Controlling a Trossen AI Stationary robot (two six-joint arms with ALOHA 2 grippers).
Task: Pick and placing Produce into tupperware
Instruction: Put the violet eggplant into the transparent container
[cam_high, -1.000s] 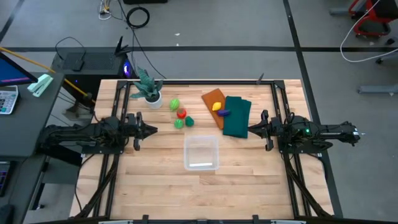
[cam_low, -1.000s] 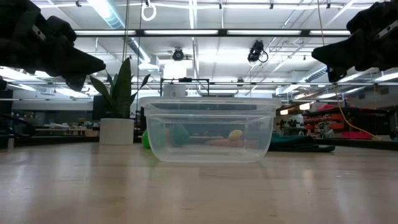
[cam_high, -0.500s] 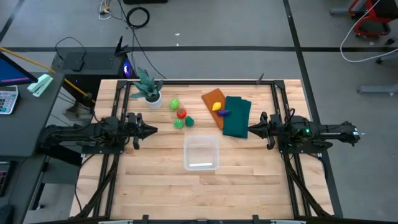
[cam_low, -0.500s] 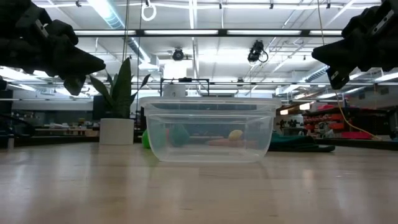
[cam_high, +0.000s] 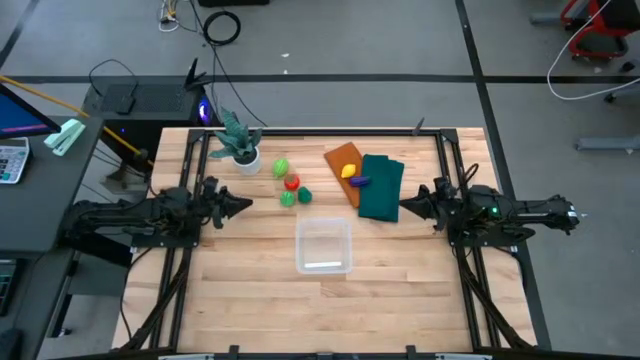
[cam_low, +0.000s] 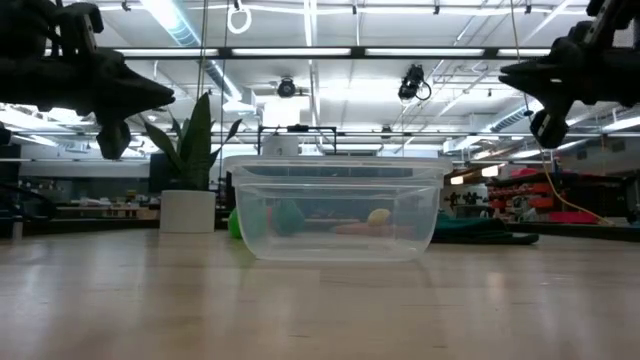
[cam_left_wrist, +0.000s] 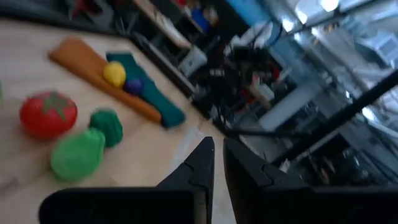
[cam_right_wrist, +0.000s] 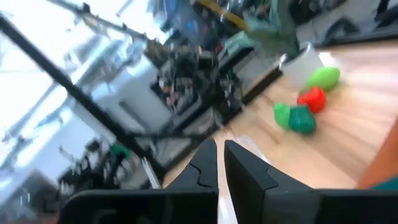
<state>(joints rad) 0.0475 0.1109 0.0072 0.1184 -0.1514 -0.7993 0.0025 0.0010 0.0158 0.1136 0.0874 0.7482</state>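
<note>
The high view looks straight down on the whole table (cam_high: 400, 300); the low view sits at tabletop level, close to the tupperware (cam_low: 335, 210), facing the room at twelve o'clock. Each wrist view looks forward, tilted, past its own fingers across the table. All four share the red produce (cam_high: 292, 183) cluster.

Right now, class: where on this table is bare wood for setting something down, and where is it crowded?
Free: the wide strip of table in front of the tupperware, and the wood on either side of it. Crowded: the far edge, with plant, clustered produce and folded cloths.
</note>
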